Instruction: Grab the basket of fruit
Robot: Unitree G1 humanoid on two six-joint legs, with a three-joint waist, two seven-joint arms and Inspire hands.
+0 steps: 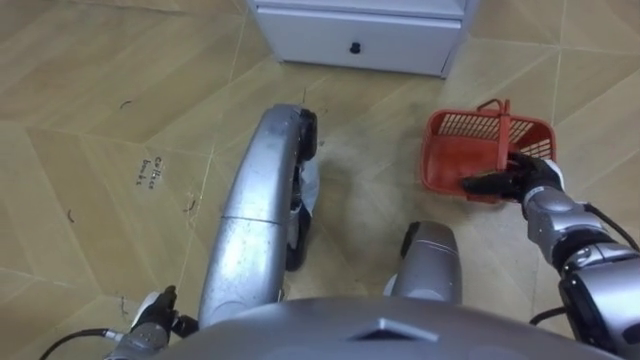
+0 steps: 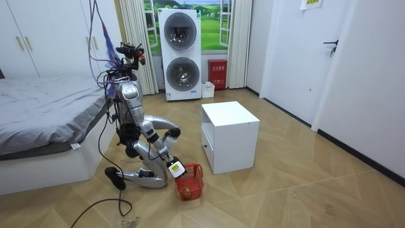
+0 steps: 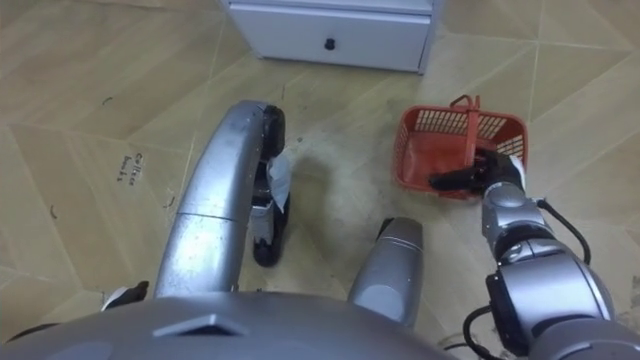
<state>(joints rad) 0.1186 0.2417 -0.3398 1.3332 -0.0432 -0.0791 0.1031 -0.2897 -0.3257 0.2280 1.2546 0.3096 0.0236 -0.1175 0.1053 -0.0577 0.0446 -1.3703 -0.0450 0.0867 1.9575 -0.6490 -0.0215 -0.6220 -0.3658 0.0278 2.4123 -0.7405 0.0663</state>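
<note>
The right hand [image 1: 522,181] lies on the near rim of the basket [image 1: 452,140], at the foot of its handle [image 1: 503,128], and points toward 9 o'clock. From here I cannot tell whether it has hold of the rim or only rests there.

The red basket stands upright on the floor [image 1: 90,100] at about 2 o'clock from the robot, with its handle raised. Beyond it, at 12 o'clock, is a white cabinet [image 1: 400,45] with a dark knob [image 1: 354,47] on its drawer.

The left hand [image 1: 150,320] hangs low at 8 o'clock, well apart from the basket, and it is fully open.

In the room view the robot kneels on the floor between the bed [image 2: 44,107] and the cabinet, leaning toward the basket.
</note>
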